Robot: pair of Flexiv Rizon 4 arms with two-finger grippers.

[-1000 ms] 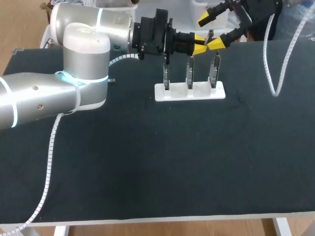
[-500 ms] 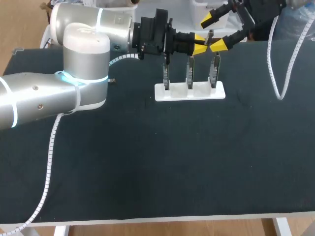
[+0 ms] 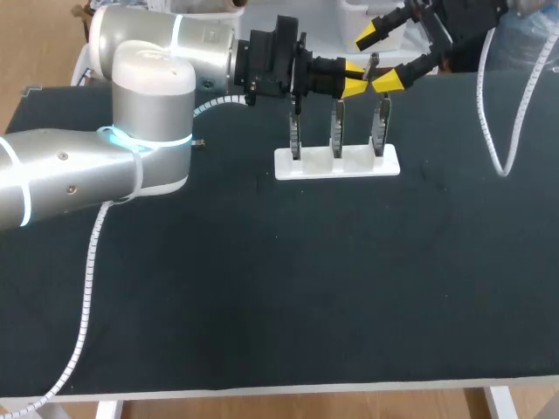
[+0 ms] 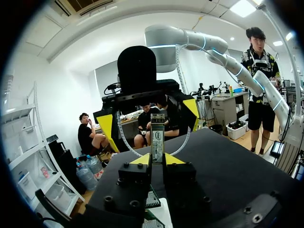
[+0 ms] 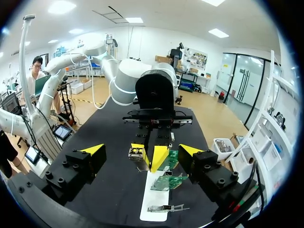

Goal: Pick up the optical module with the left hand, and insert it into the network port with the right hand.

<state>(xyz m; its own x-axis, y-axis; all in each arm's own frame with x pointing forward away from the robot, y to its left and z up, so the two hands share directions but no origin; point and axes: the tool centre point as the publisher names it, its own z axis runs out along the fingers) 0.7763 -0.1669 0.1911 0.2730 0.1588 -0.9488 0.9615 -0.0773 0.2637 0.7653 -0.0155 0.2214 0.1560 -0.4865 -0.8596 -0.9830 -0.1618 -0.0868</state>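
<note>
The left fingers [image 4: 157, 159] are clenched on the lower end of the little metal module [image 4: 157, 135], held up off the bench [image 3: 262, 288]. Its long axis stands roughly upright, across those fingers, free end pointing up. The right fingers [image 5: 141, 150] stand spread wide on either side of that free end, not touching it. This looks like the handover. Next, I'd say, the right fingers must close squarely on the free end before the left lets go, then turn it toward a port on the boards [image 3: 337, 131] below.
</note>
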